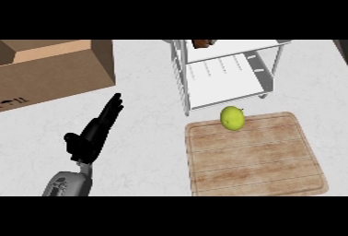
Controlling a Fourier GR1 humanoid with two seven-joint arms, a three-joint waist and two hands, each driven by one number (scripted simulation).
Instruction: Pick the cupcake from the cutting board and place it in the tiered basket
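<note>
- Left black hand (pixel 92 133), on its grey forearm, comes in from the lower left edge. Fingers straight and pressed together, pointing up and right over the white speckled desk (pixel 142 138). Holds nothing, touches nothing: a resting pose.
- Right hand: not in view.
- Rectangular wooden cutting board (pixel 253 154) lies flat at lower right, its far edge near the basket's feet. My read: pickup surface parked just beside the drop-off so the carry is short.
- No cupcake on the board. The only thing on it is a round yellow-green fruit (pixel 232 118), apple-like, sitting at the board's far edge, just beside the basket's front leg.
- White wire tiered basket (pixel 228 73) stands upright at the desk's far side, lower shelf open toward the board. A small brown object (pixel 202 44) sits at the upper tier's top-left, cropped by the frame edge. Probably the cupcake, cannot confirm.
- If so, judgement: placement is already done and the left hand is idle because nothing is left to move.
- Brown cardboard box (pixel 51 73), flaps open, sits top left, well apart from board and basket. Out of the path.
- Risk, if anything gets moved: the fruit is round and near the basket leg, so a brush could roll it off the board.
</note>
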